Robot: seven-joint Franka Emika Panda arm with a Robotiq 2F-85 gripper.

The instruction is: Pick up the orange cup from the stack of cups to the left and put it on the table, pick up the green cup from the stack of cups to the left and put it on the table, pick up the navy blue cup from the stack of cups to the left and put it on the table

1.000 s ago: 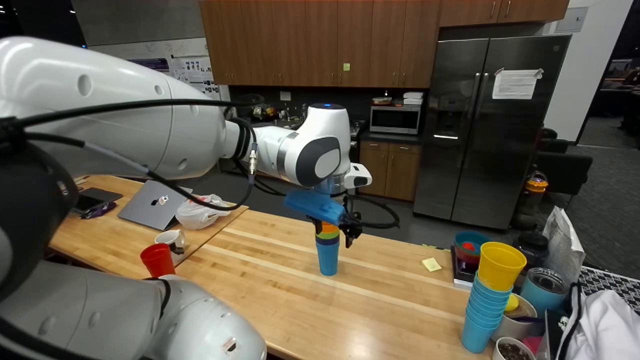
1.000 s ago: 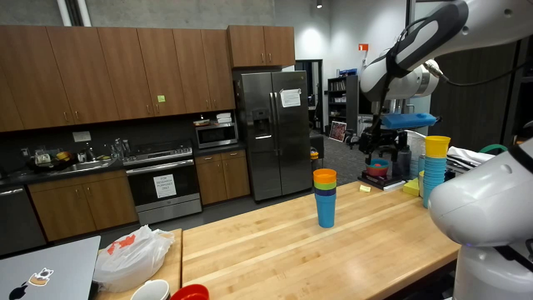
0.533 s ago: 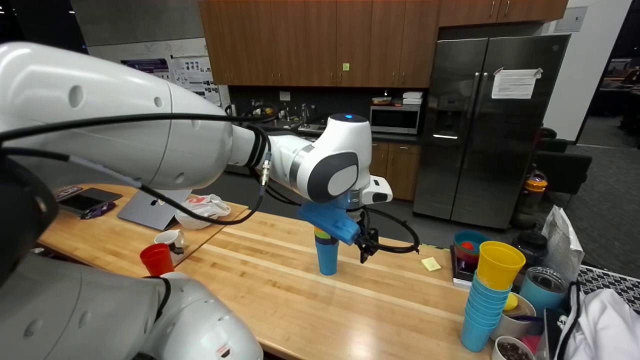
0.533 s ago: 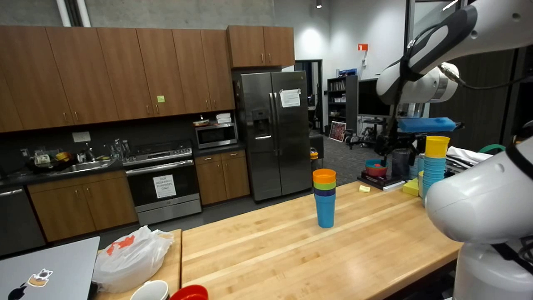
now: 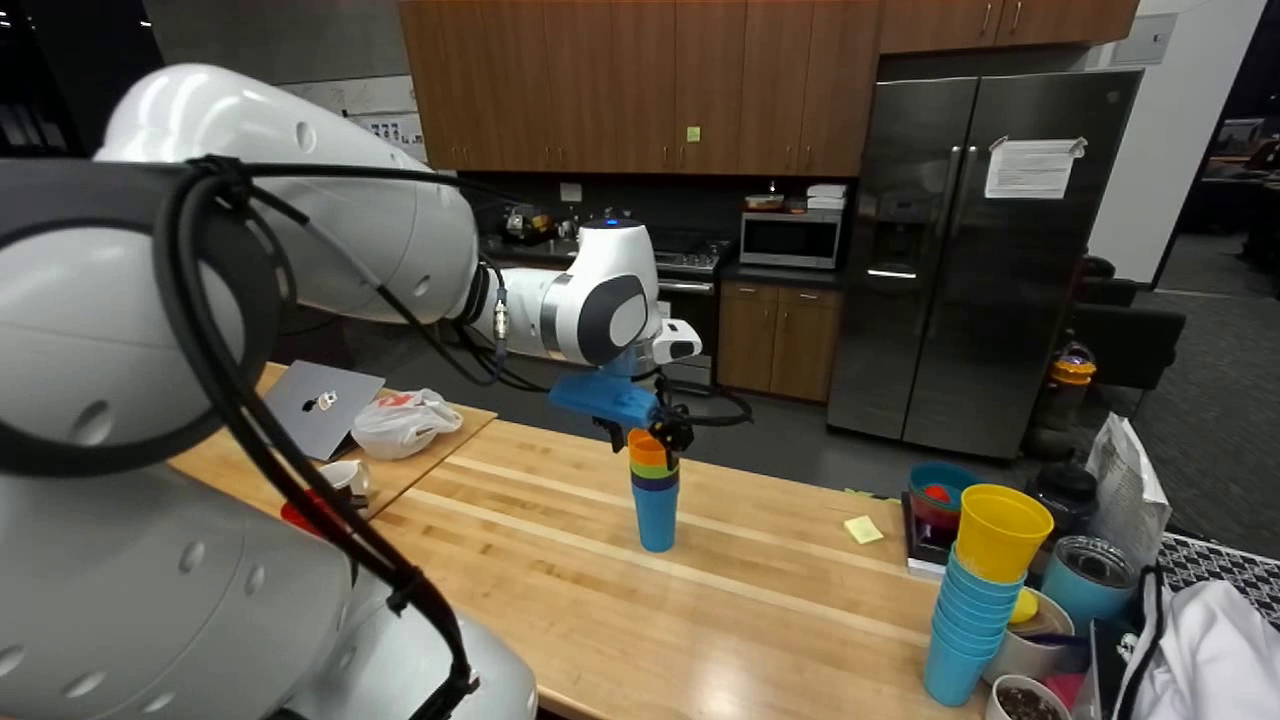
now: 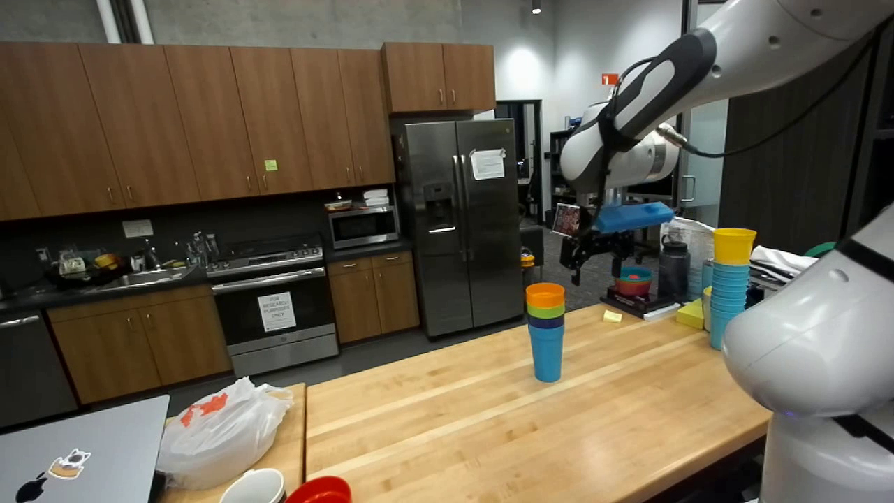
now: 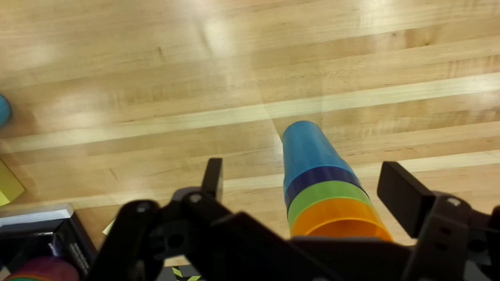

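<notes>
An upright stack of cups stands on the wooden table. On top is the orange cup (image 6: 545,294), then the green cup (image 6: 545,310), the navy blue cup (image 6: 545,322) and a light blue cup (image 6: 547,355) at the bottom. In the wrist view the orange cup (image 7: 340,212) has its mouth towards me, partly hidden by the gripper body. My gripper (image 6: 596,276) is open and empty, higher than the stack and to its right in that exterior view. In the wrist view its fingers (image 7: 302,175) appear on either side of the stack, apart from it.
A second stack, a yellow cup (image 5: 1002,530) on light blue cups (image 5: 968,625), stands at the table's right end among bowls and tumblers. A sticky note (image 5: 862,529) lies nearby. A red cup (image 6: 320,490), white mug (image 6: 254,487), plastic bag (image 6: 220,436) and laptop (image 6: 84,454) are opposite.
In both exterior views the gripper first moved right and lower, then back left, beyond where it was a second ago. It is now closer to the cup stack, which has not moved.
</notes>
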